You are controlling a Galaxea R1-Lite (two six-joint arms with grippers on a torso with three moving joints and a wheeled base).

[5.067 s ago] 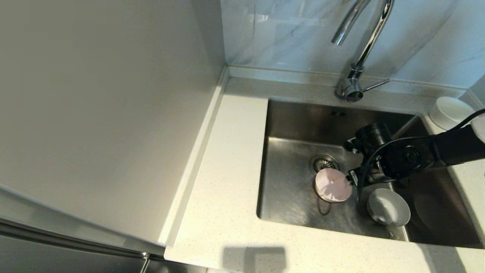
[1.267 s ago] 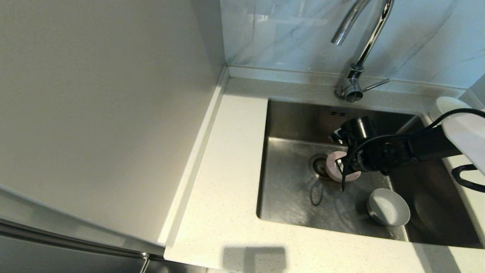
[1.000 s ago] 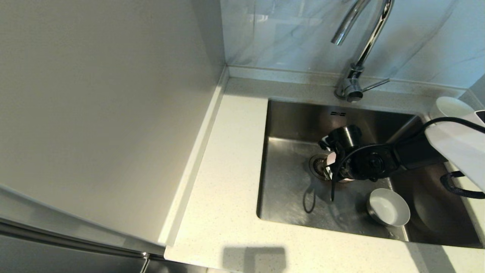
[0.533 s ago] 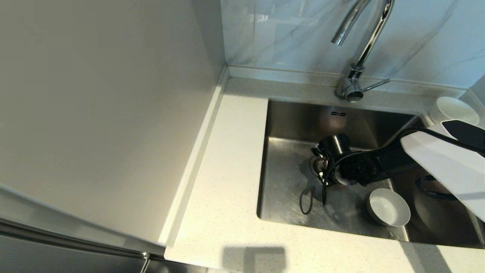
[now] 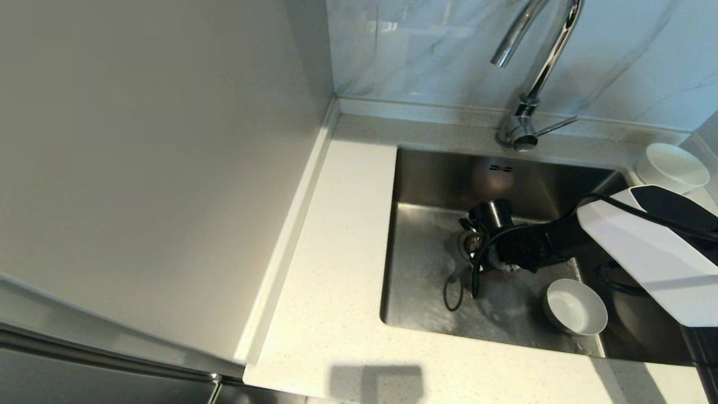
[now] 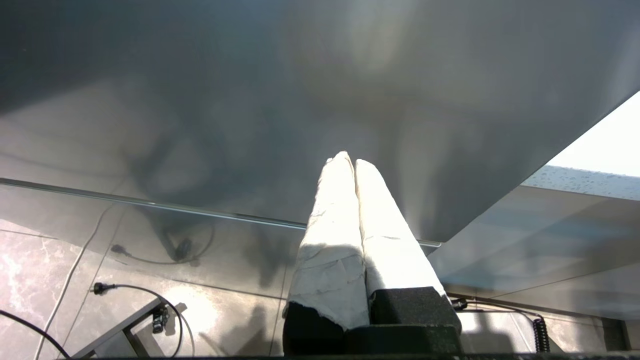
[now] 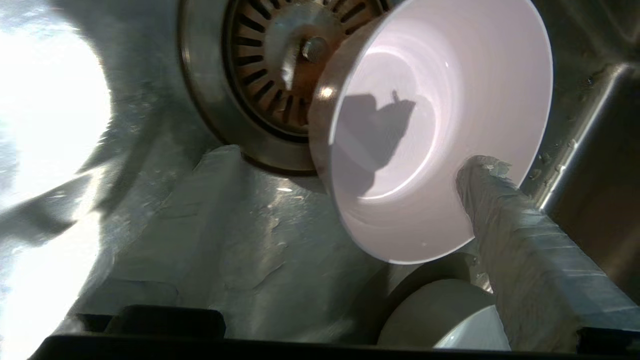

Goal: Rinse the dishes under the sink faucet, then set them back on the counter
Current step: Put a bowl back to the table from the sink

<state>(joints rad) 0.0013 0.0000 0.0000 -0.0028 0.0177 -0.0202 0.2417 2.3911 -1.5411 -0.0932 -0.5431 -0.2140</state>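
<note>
My right gripper is low in the sink, open, its taped fingers wide apart. The pale pink bowl stands tilted on its edge beside the drain strainer, with one finger lying against its inner rim and the other clear of it. In the head view my right arm hides that bowl. The pale grey-white bowl sits upright at the sink's front right. The white bowl rests on the counter at the back right. My left gripper is parked, shut and empty.
The chrome faucet arches over the sink's back, its lever pointing right. A tall grey cabinet panel walls off the left side. A black cable loop hangs from my right wrist over the sink floor.
My right arm has moved left and down to the pink bowl by the drain, and the bowl has gone out of the head view under the arm.
</note>
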